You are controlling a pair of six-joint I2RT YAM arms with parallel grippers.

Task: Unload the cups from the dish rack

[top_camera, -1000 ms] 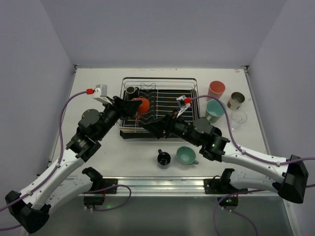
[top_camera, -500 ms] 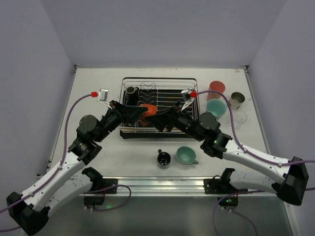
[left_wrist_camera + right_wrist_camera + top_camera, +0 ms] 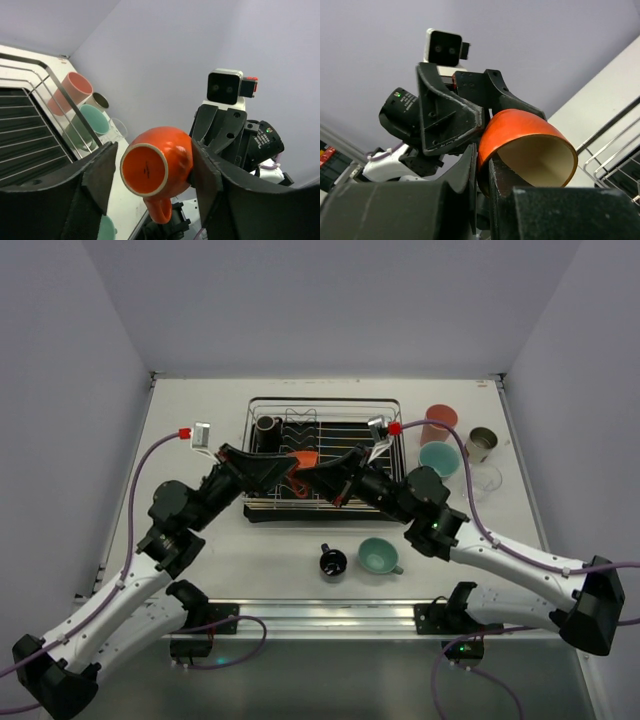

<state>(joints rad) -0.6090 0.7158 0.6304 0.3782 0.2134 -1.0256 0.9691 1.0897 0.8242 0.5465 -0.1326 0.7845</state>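
Glazed orange mug [image 3: 157, 165] above silver wire dish rack [image 3: 325, 402] | right gripper [image 3: 482, 165] clamps rim | left gripper [image 3: 154, 175] flanks it, grip unclear | we judge handover.

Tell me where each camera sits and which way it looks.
Top: fixed above and behind, looking down on table, dish rack and both arms.
Left wrist: on the left arm, looking past its own fingers at the orange mug and right arm.
Right wrist: on the right arm, looking past its fingers at the left arm.
Shared: all see the mug.
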